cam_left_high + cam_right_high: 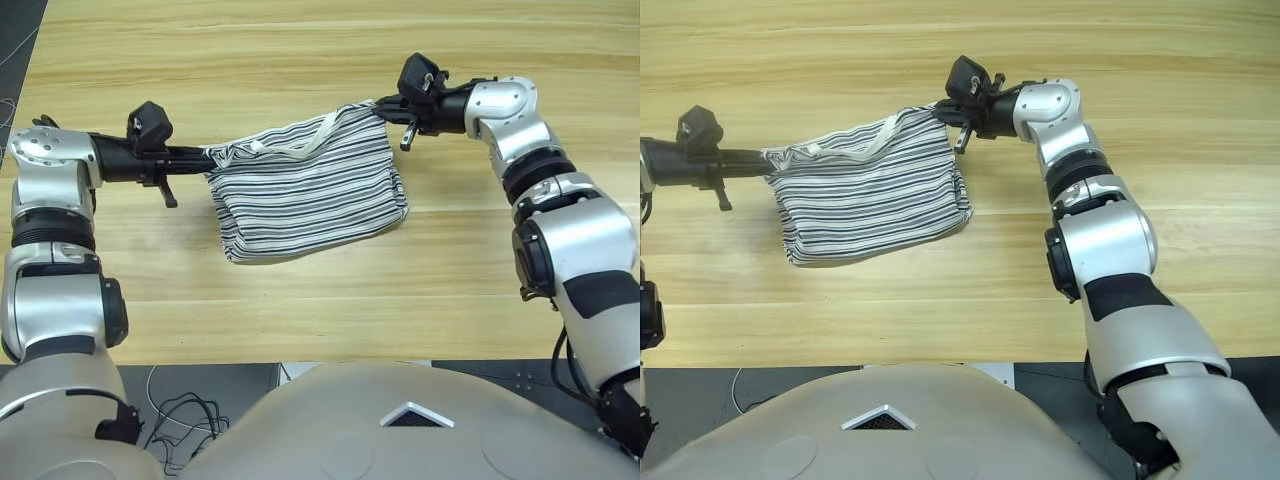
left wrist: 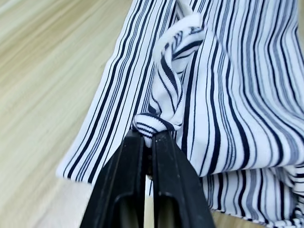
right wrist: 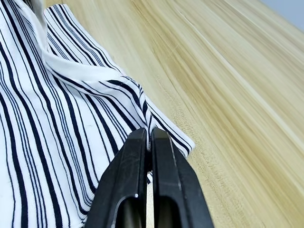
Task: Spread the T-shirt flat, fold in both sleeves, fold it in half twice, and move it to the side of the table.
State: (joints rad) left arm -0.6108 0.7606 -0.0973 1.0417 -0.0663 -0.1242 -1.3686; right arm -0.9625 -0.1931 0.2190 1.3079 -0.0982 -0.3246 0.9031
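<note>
The T-shirt (image 1: 305, 185), white with dark stripes, is folded into a compact rectangle in the middle of the wooden table (image 1: 300, 40). The top layer's far edge is held slack between my two grippers, while the near part lies on the table. My left gripper (image 1: 208, 155) is shut on the shirt's far left corner; in the left wrist view the black fingers (image 2: 164, 161) pinch a bunched fold of cloth (image 2: 152, 124). My right gripper (image 1: 380, 105) is shut on the far right corner, where the fingers (image 3: 159, 156) clamp the hem (image 3: 161, 126).
Bare wood surrounds the shirt on every side, with wide room at the far end and to the right. The table's near edge (image 1: 300, 362) runs just in front of me, and cables (image 1: 180, 415) lie on the dark floor below.
</note>
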